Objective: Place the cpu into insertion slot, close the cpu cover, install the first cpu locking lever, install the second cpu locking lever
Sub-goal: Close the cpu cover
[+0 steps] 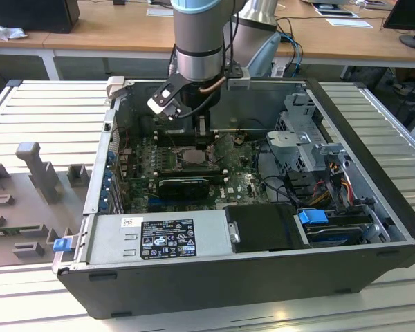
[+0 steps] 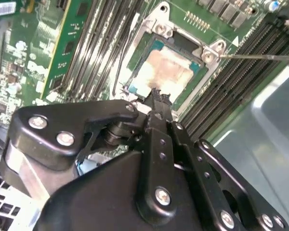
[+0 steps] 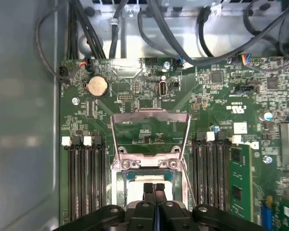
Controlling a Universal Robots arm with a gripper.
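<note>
Fingers (image 3: 149, 190) pinched together, empty, over the cpu (image 2: 166, 72) in the insertion slot (image 2: 208, 54); the flipped-back cpu cover (image 3: 149, 114) looks thin, springy, best nudged at its free edge.

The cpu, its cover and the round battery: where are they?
the cpu (image 2: 166, 72): second wrist view, middle of its pale metal face.
the cpu cover (image 3: 149, 114): first wrist view, bar of the open frame opposite its hinge.
the coin battery (image 3: 97, 85): first wrist view, centre of the disc.

Insertion slot (image 3: 121, 185) uncovered; cpu cover (image 3: 150, 114) hinged open alongside; memory slots (image 3: 84, 183) flank both sides.
</note>
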